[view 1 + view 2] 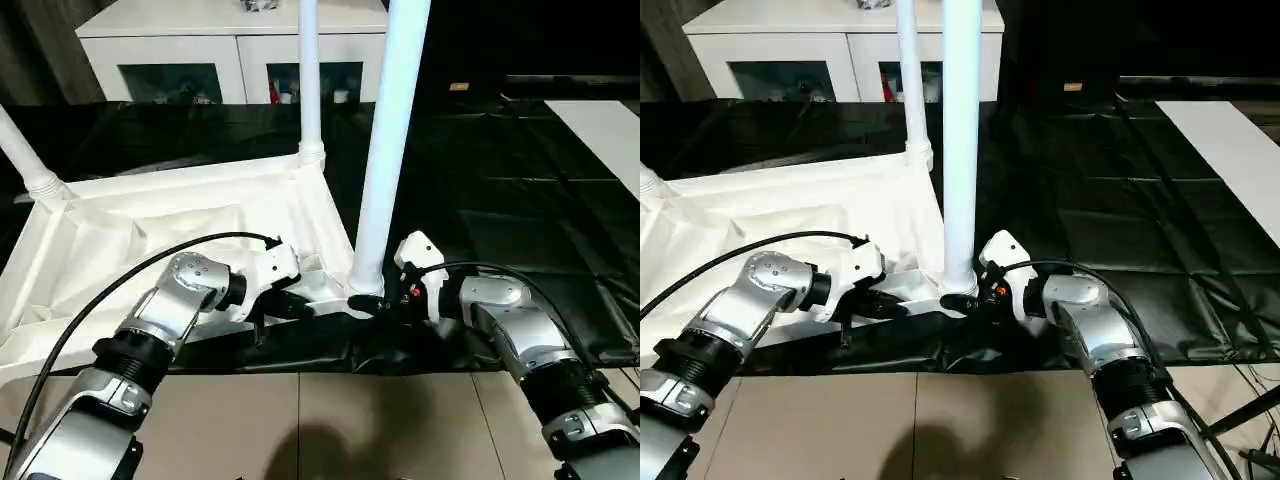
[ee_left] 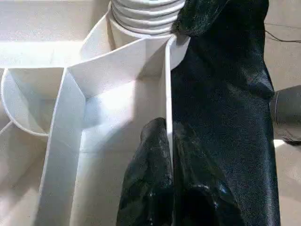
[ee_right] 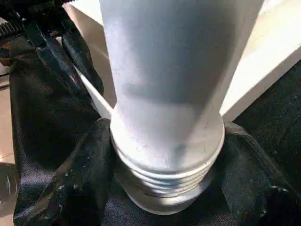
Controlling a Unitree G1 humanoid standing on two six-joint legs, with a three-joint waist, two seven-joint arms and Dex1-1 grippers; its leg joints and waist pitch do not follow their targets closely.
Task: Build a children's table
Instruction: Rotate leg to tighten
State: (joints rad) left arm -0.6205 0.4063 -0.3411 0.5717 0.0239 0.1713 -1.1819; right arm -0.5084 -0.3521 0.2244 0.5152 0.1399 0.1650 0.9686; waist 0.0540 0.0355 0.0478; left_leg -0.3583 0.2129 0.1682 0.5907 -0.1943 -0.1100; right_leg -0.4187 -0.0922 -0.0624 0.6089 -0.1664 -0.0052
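Note:
The children's table top [image 1: 150, 215] lies upside down on the black cover, ribbed underside up. Three white legs stand in its corner sockets: one at the far corner [image 1: 310, 80], one at the left [image 1: 25, 155], and the nearest one [image 1: 390, 150] at the front right corner. My left gripper [image 1: 300, 300] is shut on the top's thin front rim [image 2: 167, 84], just left of that corner. My right gripper [image 1: 375, 300] comes from the right. Its black fingers [image 3: 80, 174] press on both sides of the near leg's ridged base [image 3: 164, 155], right above the socket.
The black-covered work table [image 1: 520, 180] stretches away to the right and back. A white cabinet with glass doors [image 1: 230, 40] stands behind it. A white panel [image 1: 600, 125] lies at the far right. Tan floor [image 1: 330, 420] shows below the table's front edge.

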